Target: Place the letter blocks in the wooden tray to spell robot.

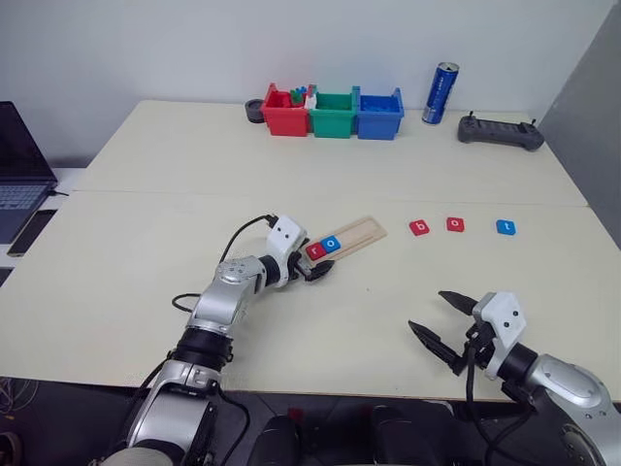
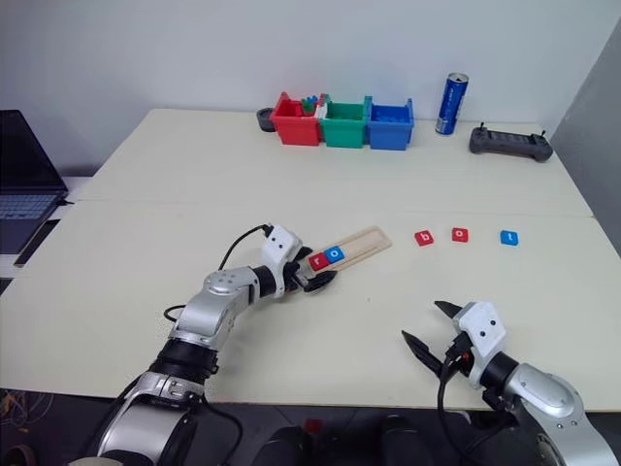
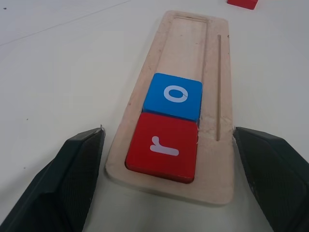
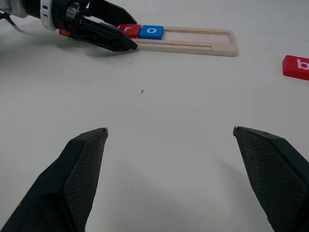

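- The letter blocks are split between tray and table: a red "r" block [image 3: 163, 152] and a blue "o" block [image 3: 173, 96] sit side by side in the slot of the wooden tray [image 1: 361, 233], at the tray's end nearest the robot, the two touching edge to edge.
- Nearest the robot, the right gripper [image 1: 443, 322] hangs above bare table on the right side, its two black fingers spread wide and holding nothing.
- Further in, the left gripper [image 1: 315, 269] is at the near end of the tray; its fingers are apart, one on either side of that end, and they straddle it without pinching a block.
- The tray lies aslant on the white table [image 1: 146, 243], its far end pointing away and to the right, the rest of its slot bare.
- To the right of the tray, three more blocks lie in a row on the table, well apart from one another: a red "b" block [image 1: 419, 228], a red block [image 1: 455, 224] and a blue block [image 1: 506, 227].
- Along the far edge stand a red bin [image 1: 285, 112], a green bin [image 1: 333, 114] and a blue bin [image 1: 378, 114], then a blue can [image 1: 441, 93] and a dark handheld controller [image 1: 501, 130].
- A laptop [image 1: 21, 165] sits off the table's left side.
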